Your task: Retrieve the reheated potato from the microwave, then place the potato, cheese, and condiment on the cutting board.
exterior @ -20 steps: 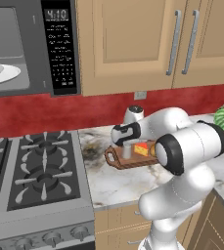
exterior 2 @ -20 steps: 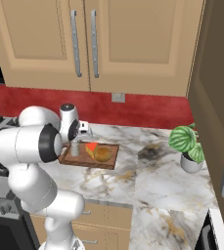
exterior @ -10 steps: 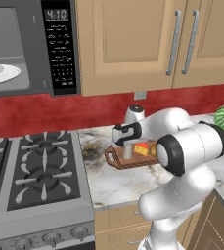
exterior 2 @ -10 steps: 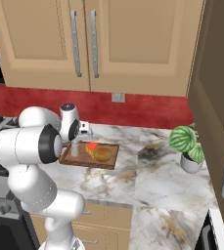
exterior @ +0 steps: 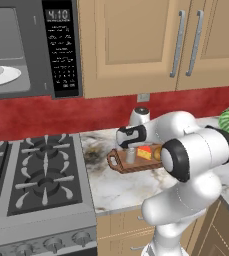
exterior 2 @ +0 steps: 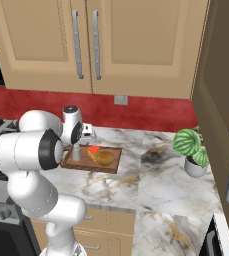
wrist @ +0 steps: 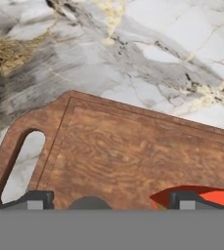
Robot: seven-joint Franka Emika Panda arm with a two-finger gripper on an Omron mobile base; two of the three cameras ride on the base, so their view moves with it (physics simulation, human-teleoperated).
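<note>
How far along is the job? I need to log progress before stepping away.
Nearly done, it seems. The potato, the cheese and the condiment all sit on the cutting board. The pincer stands open astride the condiment, gripping nothing. The microwave holds just its plate. What's left: lifting the arm away.

One cutting board [exterior: 136, 163] carries three items: one condiment [exterior: 130, 155], one cheese [exterior: 144, 152] and one potato [exterior 2: 105, 158]. One microwave [exterior: 31, 47] holds one white plate [exterior: 0, 76]. One potted plant [exterior 2: 192, 151] stands on the counter [exterior 2: 156, 185]. One stove [exterior: 33, 175] has burners.
</note>
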